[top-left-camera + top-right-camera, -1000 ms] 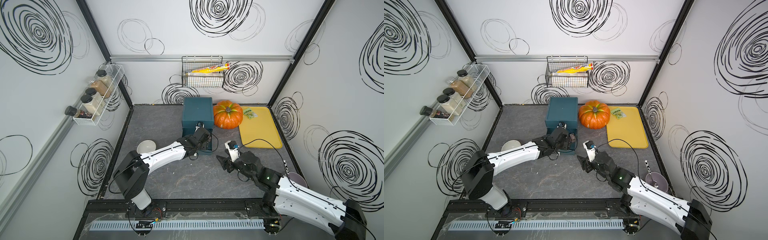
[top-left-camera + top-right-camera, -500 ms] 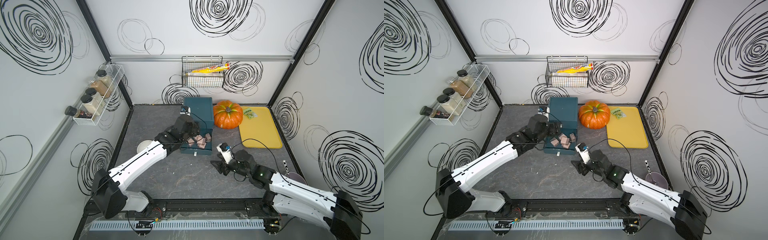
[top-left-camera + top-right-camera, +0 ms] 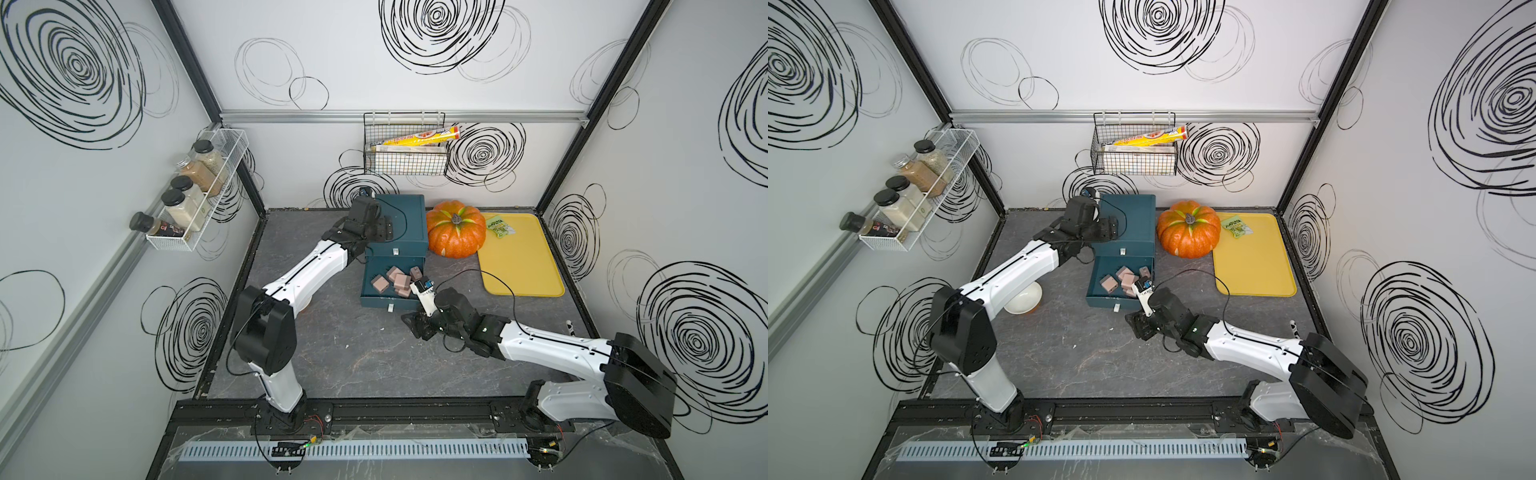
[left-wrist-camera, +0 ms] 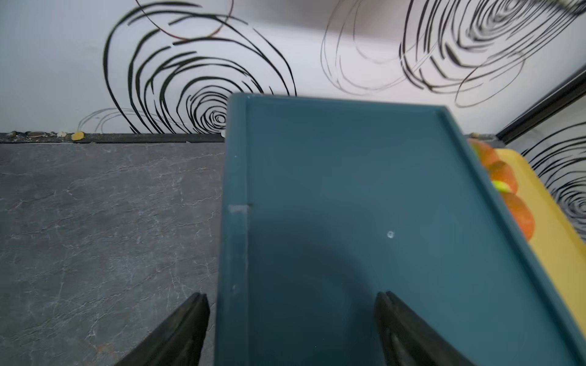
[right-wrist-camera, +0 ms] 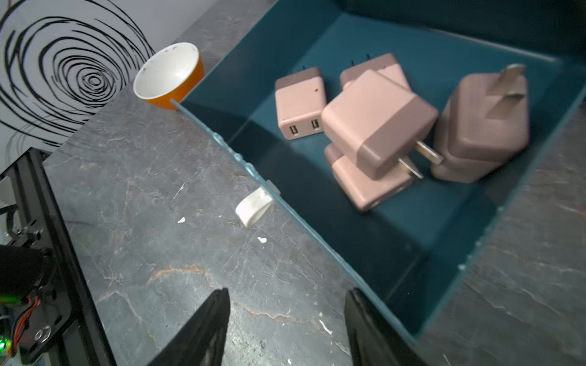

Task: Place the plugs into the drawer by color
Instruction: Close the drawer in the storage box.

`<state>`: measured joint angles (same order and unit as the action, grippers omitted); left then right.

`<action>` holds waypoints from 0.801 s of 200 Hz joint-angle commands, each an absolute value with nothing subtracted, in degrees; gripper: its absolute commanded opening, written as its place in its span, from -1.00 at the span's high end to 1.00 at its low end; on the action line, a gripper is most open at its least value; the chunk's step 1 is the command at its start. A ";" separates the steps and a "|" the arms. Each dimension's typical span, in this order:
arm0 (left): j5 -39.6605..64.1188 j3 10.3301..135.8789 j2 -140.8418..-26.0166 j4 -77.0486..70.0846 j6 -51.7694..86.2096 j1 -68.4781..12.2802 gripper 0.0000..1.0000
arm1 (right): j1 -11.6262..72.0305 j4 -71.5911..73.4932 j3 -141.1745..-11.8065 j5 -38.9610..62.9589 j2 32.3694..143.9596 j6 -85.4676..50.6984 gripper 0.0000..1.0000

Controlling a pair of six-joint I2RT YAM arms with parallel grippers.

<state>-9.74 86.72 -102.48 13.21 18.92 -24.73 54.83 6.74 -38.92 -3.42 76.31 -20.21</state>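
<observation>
The drawer (image 3: 405,224) (image 3: 1133,220) is a dark teal chest at the back of the table. Its lowest drawer (image 3: 370,276) is pulled out and holds several pale pink plugs (image 3: 397,279) (image 3: 1121,279) (image 5: 374,123) in a loose heap. No teal plugs show. My left gripper (image 3: 388,230) (image 4: 291,304) hovers open and empty over the chest's flat top (image 4: 348,190), near its left edge. My right gripper (image 3: 411,325) (image 5: 287,304) is open and empty, low over the table by the pulled-out drawer's front right corner, close to its white handle (image 5: 253,206).
An orange pumpkin (image 3: 455,235) stands right of the chest, beside a yellow tray (image 3: 519,262) with a green packet (image 3: 500,226). A white-lined orange bowl (image 3: 1023,299) (image 5: 168,74) sits under my left arm. A wire basket (image 3: 405,156) and spice rack (image 3: 195,195) hang on the walls.
My left gripper has drawn back from the drawer front and risen over the chest top, opening wider. The pink plugs in the drawer are now uncovered. My right gripper has slid left.
</observation>
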 commanded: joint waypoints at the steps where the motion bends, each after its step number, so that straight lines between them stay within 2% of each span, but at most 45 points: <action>1: -10.73 88.55 -106.25 20.00 15.08 -24.89 -0.65 | 54.45 7.40 -42.04 -10.93 79.72 -20.12 -0.27; 20: -11.16 87.01 -107.21 19.50 15.01 -24.63 -0.58 | 53.97 8.79 -43.28 -12.30 82.86 -18.38 -0.27; 44: -8.38 84.87 -107.89 17.38 14.60 -24.32 -0.39 | 53.79 9.79 -47.12 -14.36 86.10 -17.86 -0.27; 118: -5.17 83.85 -109.50 17.82 14.24 -24.21 -0.32 | 51.50 14.37 -60.03 -21.65 99.39 -15.58 -0.23; 160: -2.03 81.44 -108.03 16.44 14.54 -23.29 -0.28 | 51.42 14.86 -69.67 -33.75 109.50 -8.71 -0.21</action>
